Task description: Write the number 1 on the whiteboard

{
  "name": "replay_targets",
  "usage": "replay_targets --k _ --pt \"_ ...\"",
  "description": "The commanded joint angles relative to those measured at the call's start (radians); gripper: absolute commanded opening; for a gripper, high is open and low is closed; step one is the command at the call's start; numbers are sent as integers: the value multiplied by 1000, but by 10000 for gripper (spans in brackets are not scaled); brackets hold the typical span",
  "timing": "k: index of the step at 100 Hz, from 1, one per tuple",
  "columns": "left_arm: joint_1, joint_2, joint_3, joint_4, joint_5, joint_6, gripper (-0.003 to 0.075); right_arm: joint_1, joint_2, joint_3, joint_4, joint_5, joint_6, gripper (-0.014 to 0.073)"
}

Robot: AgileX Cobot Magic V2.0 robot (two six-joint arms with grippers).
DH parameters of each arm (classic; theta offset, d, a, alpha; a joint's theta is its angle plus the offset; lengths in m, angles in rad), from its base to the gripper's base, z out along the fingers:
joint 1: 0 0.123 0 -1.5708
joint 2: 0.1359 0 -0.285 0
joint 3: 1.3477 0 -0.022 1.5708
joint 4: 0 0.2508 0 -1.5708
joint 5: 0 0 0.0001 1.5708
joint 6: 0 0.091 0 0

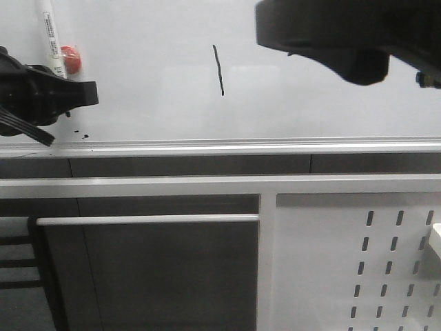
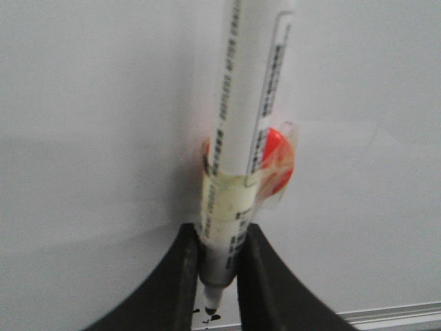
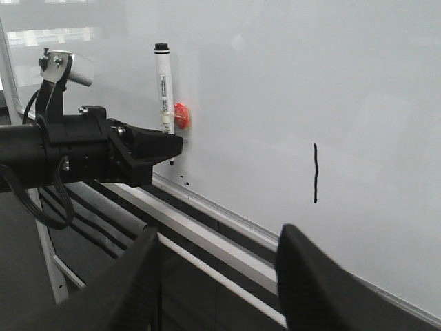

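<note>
Number 1 (image 1: 218,69) drawn mid-whiteboard (image 1: 310,110). Left gripper (image 2: 219,276) jaws clenched on marker (image 2: 238,138) by board's left edge; right gripper (image 3: 217,276) jaws released, empty. Risk: uncapped tip smudging board.

The number 1 (image 1: 218,69) sits on the whiteboard (image 1: 151,83), a little left of centre in the upper part of the front view. At the far left edge, the marker (image 1: 49,38) stands upright against the board, held in the left gripper (image 1: 86,93), with a round magnet (image 1: 70,59) just right of it. Specks (image 1: 84,135) lie below, just above the lower rail (image 1: 241,145). The right gripper (image 1: 358,72) hangs at the upper right, apart from the stroke. A perforated panel (image 1: 358,269) fills the lower right.
</note>
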Motion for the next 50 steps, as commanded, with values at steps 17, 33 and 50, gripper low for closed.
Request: replay_targets --k 17,33,50 --pt "1 -27 -29 -7 -34 -12 -20 -1 -20 -25 -28 -69 -7 336" --pt "1 -27 -29 -29 -9 -14 -20 -1 -20 -25 -28 -69 -7 336" --pt "1 -27 -29 -49 -8 -14 -20 -1 -20 -25 -28 -69 -7 336"
